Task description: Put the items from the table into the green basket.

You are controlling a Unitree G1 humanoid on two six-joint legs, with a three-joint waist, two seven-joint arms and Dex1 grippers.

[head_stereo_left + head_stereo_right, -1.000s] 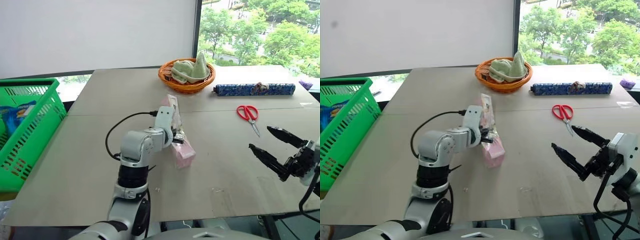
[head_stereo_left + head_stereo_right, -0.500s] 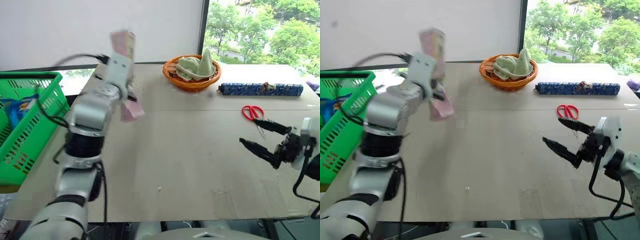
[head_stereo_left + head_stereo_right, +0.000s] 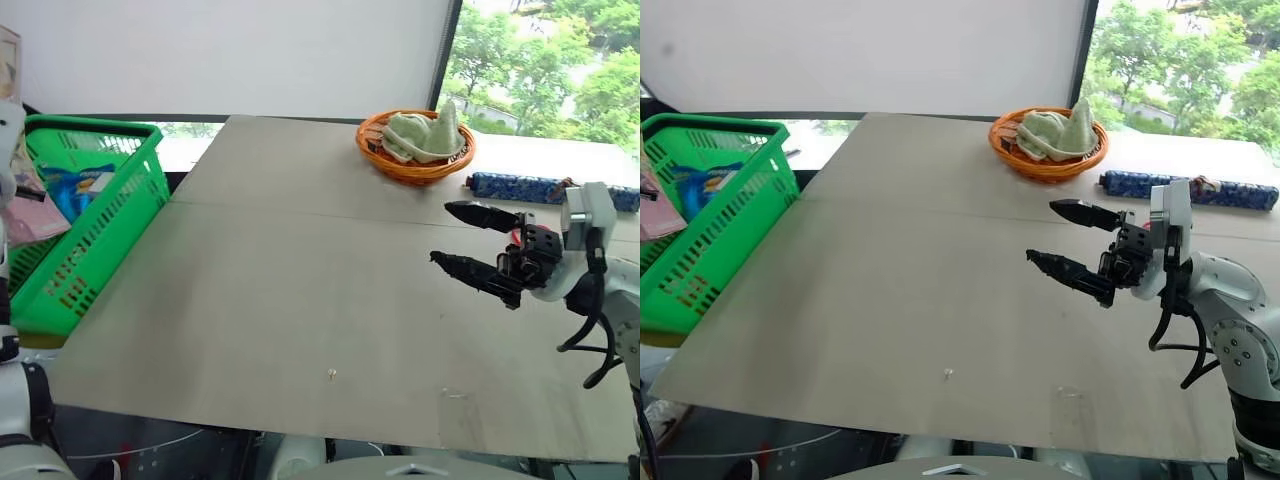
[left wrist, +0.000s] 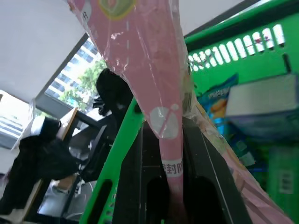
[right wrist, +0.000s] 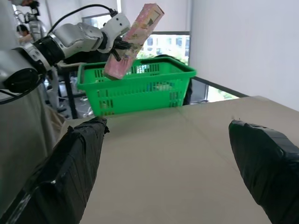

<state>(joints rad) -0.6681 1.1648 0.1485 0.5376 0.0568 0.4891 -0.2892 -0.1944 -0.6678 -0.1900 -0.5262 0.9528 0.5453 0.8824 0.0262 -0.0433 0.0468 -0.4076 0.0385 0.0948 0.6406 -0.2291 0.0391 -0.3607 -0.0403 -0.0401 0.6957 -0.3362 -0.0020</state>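
The left tool is clamping the pink box, seemingly above the green basket; it should lower before letting go, while the right tool is hanging apart

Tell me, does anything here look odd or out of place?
Not really. The pink box hangs tilted in the air above the green basket, but only because the left gripper is shut on it. The right gripper hovers open over the table, holding nothing. Nothing looks spilled or broken.

Glossy film-wrapped pink box, slotted plastic green basket, matt table
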